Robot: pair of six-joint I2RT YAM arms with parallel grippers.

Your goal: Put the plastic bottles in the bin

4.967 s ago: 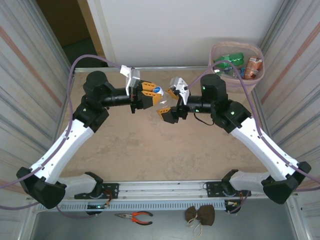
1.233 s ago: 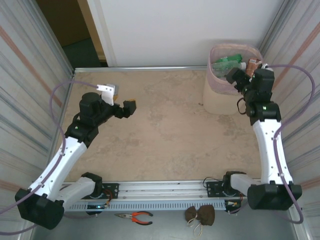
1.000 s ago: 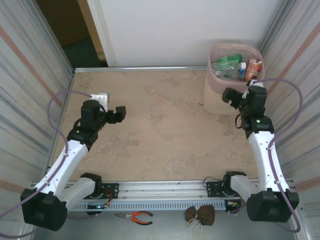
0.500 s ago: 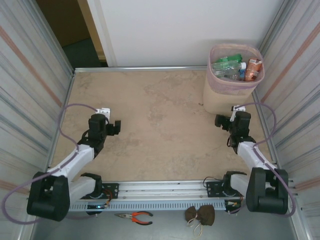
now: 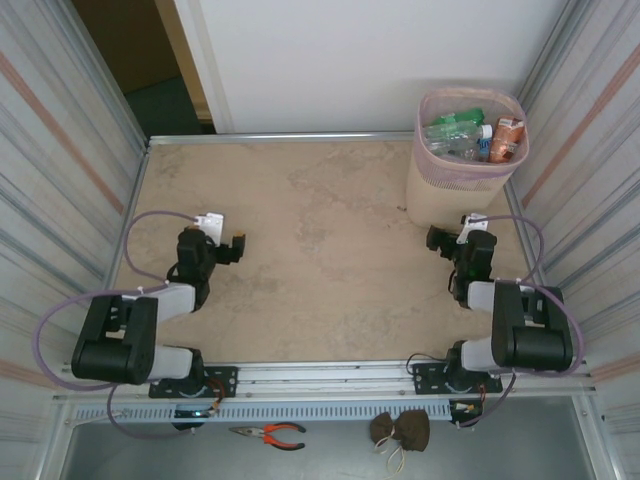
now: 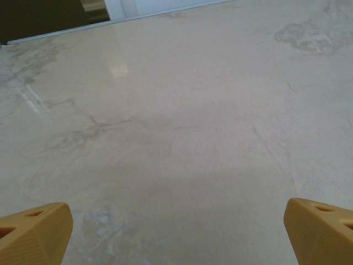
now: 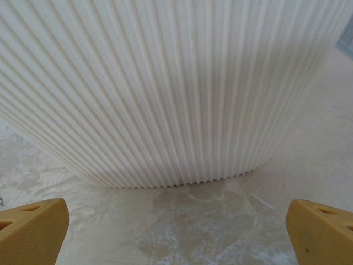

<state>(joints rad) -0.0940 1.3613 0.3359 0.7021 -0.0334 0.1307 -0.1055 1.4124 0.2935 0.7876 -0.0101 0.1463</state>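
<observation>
The ribbed beige bin (image 5: pixel 448 198) stands close before the right gripper (image 5: pixel 434 239); crumpled plastic bottles (image 5: pixel 455 135) lie inside. The left gripper (image 5: pixel 237 244) and the right both gape wide, empty, over the smooth table (image 5: pixel 320 270).

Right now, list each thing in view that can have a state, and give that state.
left gripper: jaws open, empty, low over the table.
right gripper: jaws open, empty, low, facing the bin's ribbed wall.
bin: upright at the table's far right corner, pink liner in place.
plastic bottles: inside the bin, piled up near its rim.
</observation>
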